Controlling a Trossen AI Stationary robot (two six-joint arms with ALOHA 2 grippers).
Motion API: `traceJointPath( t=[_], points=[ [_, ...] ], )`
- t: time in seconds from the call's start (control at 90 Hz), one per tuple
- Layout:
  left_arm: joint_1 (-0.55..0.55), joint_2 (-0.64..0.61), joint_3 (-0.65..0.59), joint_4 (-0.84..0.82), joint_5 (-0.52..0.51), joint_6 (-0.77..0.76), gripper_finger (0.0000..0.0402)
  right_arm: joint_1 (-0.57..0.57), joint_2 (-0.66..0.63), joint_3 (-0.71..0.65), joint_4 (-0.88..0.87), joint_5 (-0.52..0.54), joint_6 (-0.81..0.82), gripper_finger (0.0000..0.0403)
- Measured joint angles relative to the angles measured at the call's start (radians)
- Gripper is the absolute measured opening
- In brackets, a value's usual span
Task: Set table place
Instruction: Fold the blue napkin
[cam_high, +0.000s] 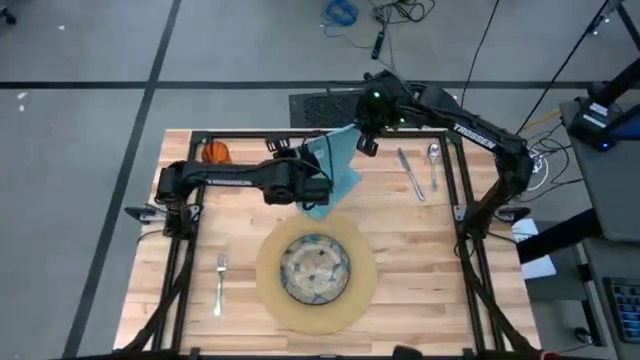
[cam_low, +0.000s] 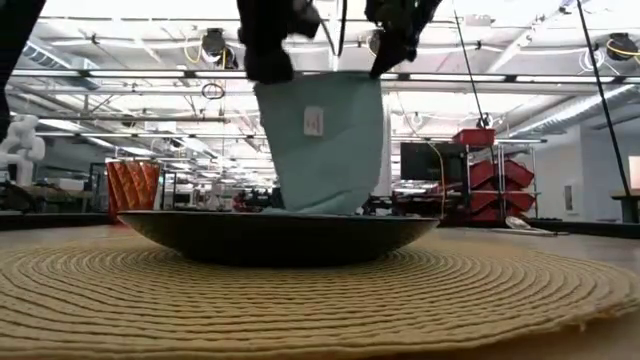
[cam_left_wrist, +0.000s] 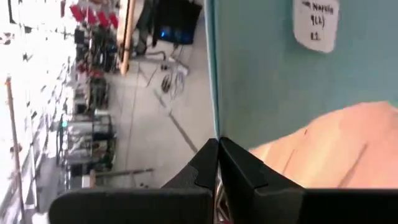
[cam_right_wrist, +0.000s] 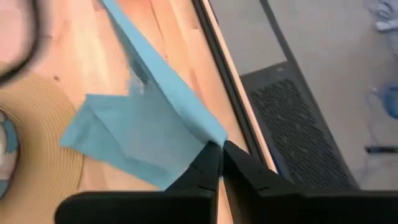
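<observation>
Tabletop (cam_high: 420, 290): one, pale joined wood strips in a thin black frame; everything below sits on it or hangs over it.
Arms: two, dark; the left arm reaches in from the picture's left of the high view, the right arm from the far right corner, and they meet over the far middle of the tabletop.
Mat (cam_high: 365, 290): one, round and tan, at the near middle; in the low view its woven coils fill the foreground.
Napkin (cam_high: 338, 165): one, teal cloth, lifted and stretched between the two grippers, hanging just beyond the mat's far edge; a small white label shows on it in the low view and the left wrist view.
Plate (cam_high: 315, 268): one, speckled grey-green, centred on the mat.
Left gripper (cam_left_wrist: 217, 163): its fingers are clenched on one upper corner of the napkin.
Right gripper (cam_right_wrist: 221, 155): its fingers are pinched together on the napkin's other upper corner, above the tabletop's far edge.
Cutlery: three pieces. One fork (cam_high: 220, 282) lies left of the mat; one knife (cam_high: 410, 173) and one spoon (cam_high: 433, 160) lie side by side near the far right, well apart from the mat.
Cup (cam_high: 215, 153): one, small and orange, at the far left corner, beside the left arm.
</observation>
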Motion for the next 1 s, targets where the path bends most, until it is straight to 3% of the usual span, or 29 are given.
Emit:
traceJointPath(
  t=[0.122,0.3,0.389,0.478,0.622,0.689,0.833,0.922,1.0],
  points=[
    [0.037,-0.066,-0.071,0.078,0.002,0.03,0.0,-0.043,0.016,-0.056,0.103,-0.053,-0.029,0.0],
    [0.048,-0.139,-0.077,0.126,0.029,0.052,0.0,-0.044,0.075,-0.059,0.156,-0.095,-0.057,0.0],
    [0.032,-0.177,-0.077,0.155,0.12,0.082,0.0,-0.031,0.077,-0.058,0.125,-0.095,-0.056,0.0],
    [0.017,-0.212,-0.092,0.251,0.289,0.112,0.0,-0.007,0.067,-0.058,0.06,-0.093,-0.045,0.0],
    [-0.015,-0.318,-0.254,0.525,0.685,0.194,0.0,0.062,0.012,-0.058,-0.052,-0.094,-0.008,0.0],
    [-0.037,-0.381,-0.369,0.628,0.813,0.169,0.0,0.098,-0.018,-0.058,-0.089,-0.094,0.011,0.0],
    [-0.136,-0.479,-0.67,0.933,0.854,0.052,0.0,0.18,-0.103,-0.058,-0.11,-0.099,0.082,0.0],
    [-0.219,-0.501,-0.822,1.256,0.838,0.037,0.0,0.225,-0.146,-0.057,-0.127,-0.104,0.124,0.0],
    [-0.275,-0.493,-0.911,1.557,0.754,0.065,0.0,0.253,-0.166,-0.057,-0.132,-0.102,0.16,0.0]
  ],
)
